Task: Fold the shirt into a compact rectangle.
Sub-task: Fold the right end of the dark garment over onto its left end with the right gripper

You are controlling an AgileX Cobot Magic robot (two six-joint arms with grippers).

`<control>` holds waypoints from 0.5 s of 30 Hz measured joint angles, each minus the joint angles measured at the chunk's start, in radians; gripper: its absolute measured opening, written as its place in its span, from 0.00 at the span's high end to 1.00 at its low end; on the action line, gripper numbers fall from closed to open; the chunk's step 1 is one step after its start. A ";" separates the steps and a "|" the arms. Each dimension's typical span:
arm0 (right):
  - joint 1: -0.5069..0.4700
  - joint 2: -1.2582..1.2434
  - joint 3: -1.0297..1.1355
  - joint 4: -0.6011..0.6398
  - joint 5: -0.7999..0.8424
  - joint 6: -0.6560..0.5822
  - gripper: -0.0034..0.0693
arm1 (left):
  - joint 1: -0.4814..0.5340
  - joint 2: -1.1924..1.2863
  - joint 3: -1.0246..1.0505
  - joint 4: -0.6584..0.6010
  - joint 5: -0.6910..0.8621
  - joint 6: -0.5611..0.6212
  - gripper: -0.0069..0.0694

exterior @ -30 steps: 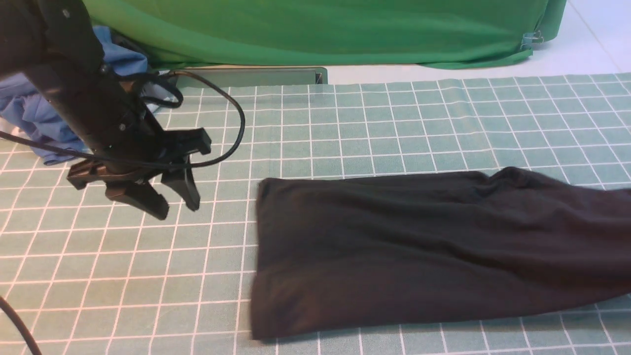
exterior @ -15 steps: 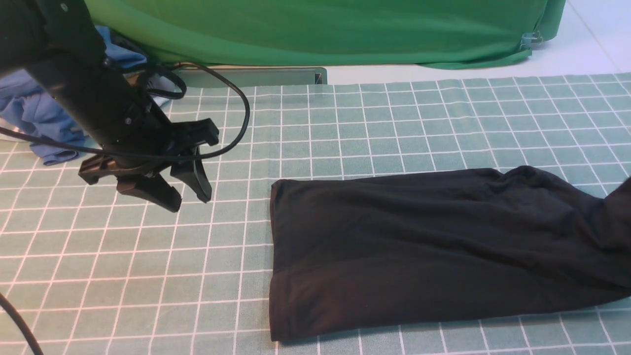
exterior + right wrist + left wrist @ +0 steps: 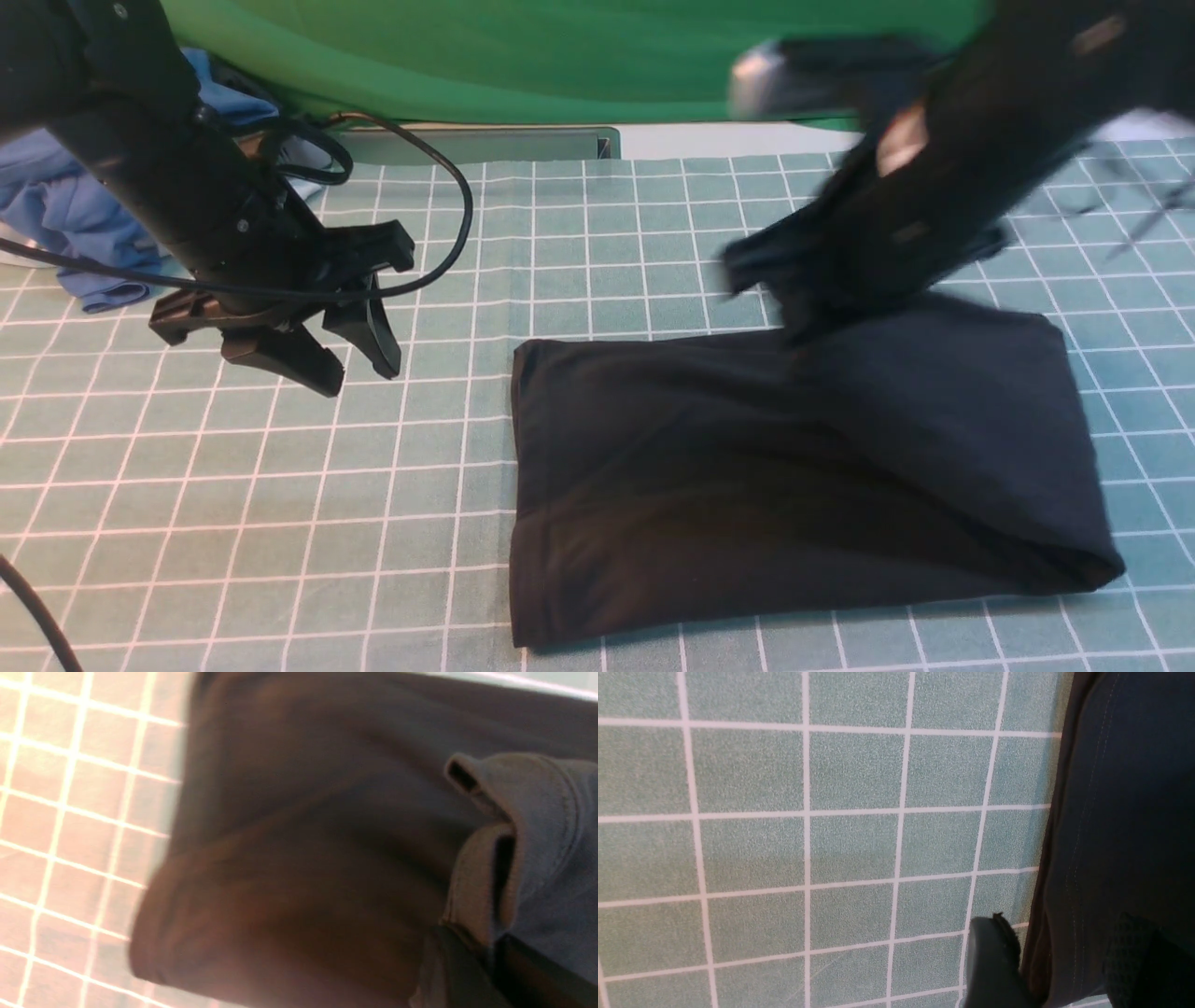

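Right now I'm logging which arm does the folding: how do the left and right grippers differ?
The left gripper stands open and empty; the right gripper is shut on an edge of the shirt. The left gripper hangs over the grid cloth beside the shirt; the right gripper is above the shirt itself. The left gripper looks sharp in the front view, the right gripper blurred. Both are black.

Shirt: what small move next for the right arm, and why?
Probably carry the pinched end toward the left edge of the shirt, then lower it: the right jaws are shut on fabric, and the fold covers only the right part.
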 joint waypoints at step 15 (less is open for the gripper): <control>0.129 0.207 -0.001 0.079 -0.183 0.079 0.86 | 0.000 0.000 0.000 0.000 -0.033 0.002 0.51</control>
